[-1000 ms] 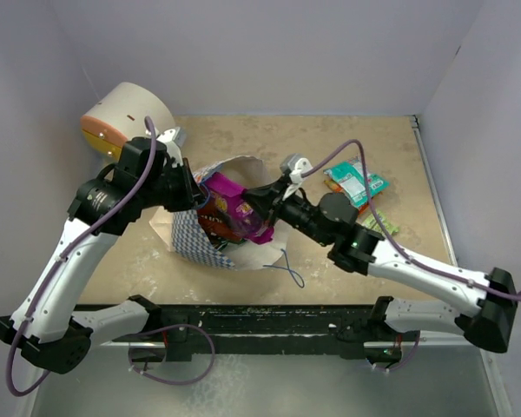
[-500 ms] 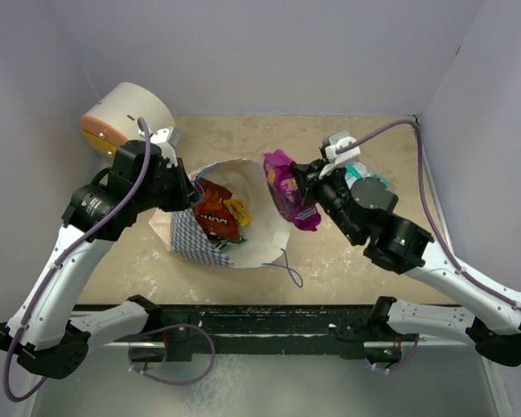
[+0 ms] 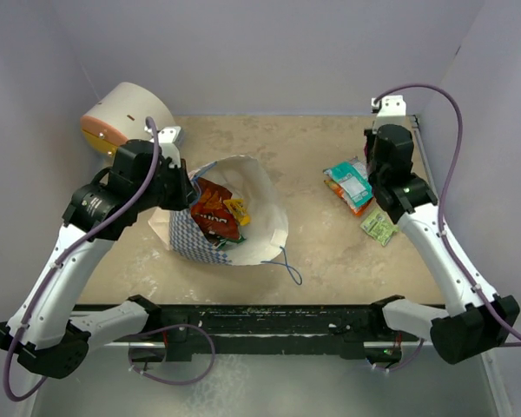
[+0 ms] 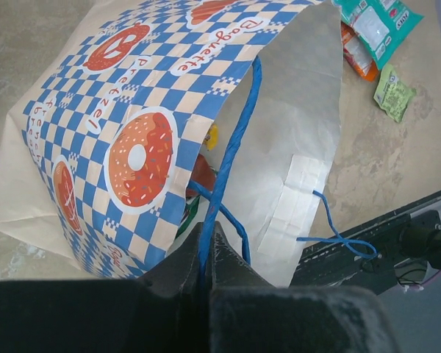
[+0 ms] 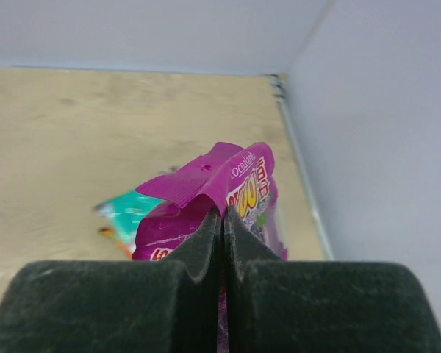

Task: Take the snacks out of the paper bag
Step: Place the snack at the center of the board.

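**Left hand** [image 4: 209,237]: fingers pressed together, pinching the blue cord handle [image 4: 232,154] of the paper bag [image 4: 132,140] at its left rim. Nothing else is in its grip.

**Right hand** [image 5: 222,218]: fingers closed tight on the top edge of the purple pouch [image 5: 244,193]. The pouch hangs from them above the far right corner of the counter [image 3: 321,252], close to the side wall and well apart from the bag.

**Paper bag:** standing upright left of centre, chequered face towards the left arm, mouth gaping, cream lining showing. The second cord handle [image 3: 289,266] hangs loose.

**Inside the bag:** red Doritos bag [image 3: 213,211], with a yellow packet [image 3: 237,208] touching it.

**Out on the counter, right side:** green bag [image 3: 354,181] lying over an orange packet [image 3: 354,205]. A light-green packet [image 3: 379,227] sits just beside them, nearer the arms.

**Far left corner:** cream cylinder [image 3: 130,109] with an orange end.
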Available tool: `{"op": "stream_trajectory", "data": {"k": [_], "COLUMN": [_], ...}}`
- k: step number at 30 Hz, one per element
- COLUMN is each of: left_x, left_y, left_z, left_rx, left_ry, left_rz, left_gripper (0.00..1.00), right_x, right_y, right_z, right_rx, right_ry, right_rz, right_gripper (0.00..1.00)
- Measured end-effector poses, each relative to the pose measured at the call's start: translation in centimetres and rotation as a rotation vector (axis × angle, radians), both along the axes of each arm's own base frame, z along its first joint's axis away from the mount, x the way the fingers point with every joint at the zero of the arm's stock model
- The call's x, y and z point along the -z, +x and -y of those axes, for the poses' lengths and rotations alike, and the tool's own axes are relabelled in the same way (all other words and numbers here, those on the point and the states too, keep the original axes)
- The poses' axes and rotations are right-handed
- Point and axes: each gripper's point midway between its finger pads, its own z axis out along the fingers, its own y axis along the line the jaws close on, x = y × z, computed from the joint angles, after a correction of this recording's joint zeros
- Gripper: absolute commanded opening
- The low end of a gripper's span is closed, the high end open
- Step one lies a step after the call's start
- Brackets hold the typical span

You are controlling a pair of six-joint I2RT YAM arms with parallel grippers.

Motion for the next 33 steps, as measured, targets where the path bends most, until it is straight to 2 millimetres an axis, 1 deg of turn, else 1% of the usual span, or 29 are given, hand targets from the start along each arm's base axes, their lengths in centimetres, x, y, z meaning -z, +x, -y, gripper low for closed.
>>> {"op": "stream_trajectory", "data": {"k": [3,5,7,8,9,12,13,15,19,22,26,29,33], "left_x": [0.0,-0.1,-0.2,-0.3,-0.3,-0.4,-0.4,-0.5,-0.6,-0.8,-0.9,-0.9,-0.8], "left_y": [0.2,0.3,0.4,0.4,0.4,0.5,0.6,0.7,0.8,0.8,0.9,1.0,1.1], "left_z": [0.4,0.6,0.7,0.7,0.8,0.7,0.7,0.6,0.3,0.2,0.3,0.2,0.2], "left_rx": [0.029,0.047,0.063,0.068,0.074,0.086,0.087,0.089,0.079,0.075,0.075,0.073,0.069], "left_ry": [0.005,0.008,0.011,0.011,0.013,0.025,0.028,0.038,0.051,0.049,0.046,0.047,0.051], "left_rz": [0.009,0.018,0.03,0.035,0.04,0.052,0.055,0.065,0.078,0.087,0.093,0.094,0.092], "left_gripper": [0.0,0.0,0.0,0.0,0.0,0.0,0.0,0.0,0.0,0.0,0.0,0.0,0.0], "right_x": [1.0,1.9,2.8,3.9,4.1,6.3,7.1,9.5,13.3,14.8,15.5,16.8,19.4], "right_y": [0.8,1.5,2.4,3.4,3.5,5.5,6.2,7.5,8.9,9.4,10.4,11.0,11.5], "right_z": [3.3,4.4,4.6,4.5,4.5,4.6,4.6,4.5,4.3,3.7,2.3,0.3,-2.2], "right_rx": [0.077,0.093,0.088,0.075,0.074,0.067,0.063,0.045,0.006,-0.025,-0.072,-0.136,-0.211], "right_ry": [-0.074,-0.131,-0.186,-0.233,-0.239,-0.341,-0.372,-0.437,-0.54,-0.564,-0.549,-0.527,-0.498], "right_rz": [-0.047,-0.084,-0.118,-0.15,-0.155,-0.218,-0.238,-0.298,-0.4,-0.433,-0.422,-0.42,-0.445], "right_gripper": [0.0,0.0,0.0,0.0,0.0,0.0,0.0,0.0,0.0,0.0,0.0,0.0,0.0]}}
